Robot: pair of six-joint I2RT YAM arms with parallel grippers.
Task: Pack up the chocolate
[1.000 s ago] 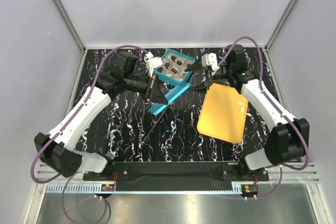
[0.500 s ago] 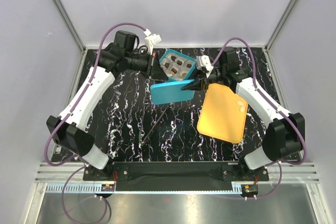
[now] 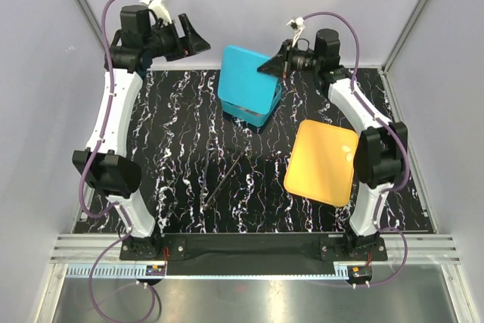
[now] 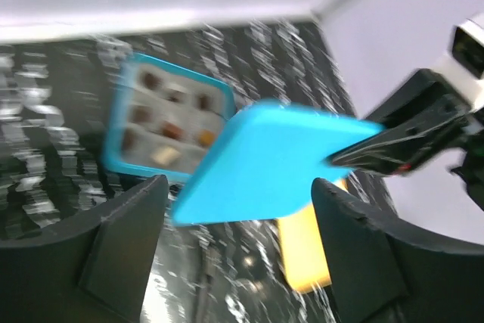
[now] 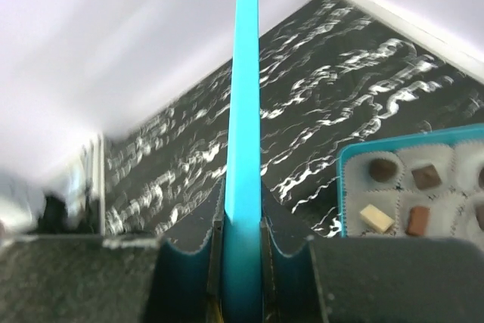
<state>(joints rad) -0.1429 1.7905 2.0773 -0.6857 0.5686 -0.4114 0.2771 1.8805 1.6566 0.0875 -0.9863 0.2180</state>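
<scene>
— Black, white-veined table [image 3: 174, 164] inside a pale-walled enclosure. What's the biggest thing on it?
— The yellow tray [image 3: 321, 160], lying flat on the right side, near the right arm.
— And the blue lid [image 3: 246, 81]?
— It's lifted and tilted above the blue box [image 3: 255, 116]. The right gripper [image 3: 266, 68] has its jaws pressed together on one edge of it.
— The left gripper [image 3: 198, 41]?
— Raised at the far left, well apart from the lid, jaws spread.
— Where's the chocolate [image 5: 426, 177]?
— Inside the box, in pale paper cups [image 5: 446, 200]. Most pieces are dark brown, and I can see one cream block [image 5: 376, 218].
</scene>
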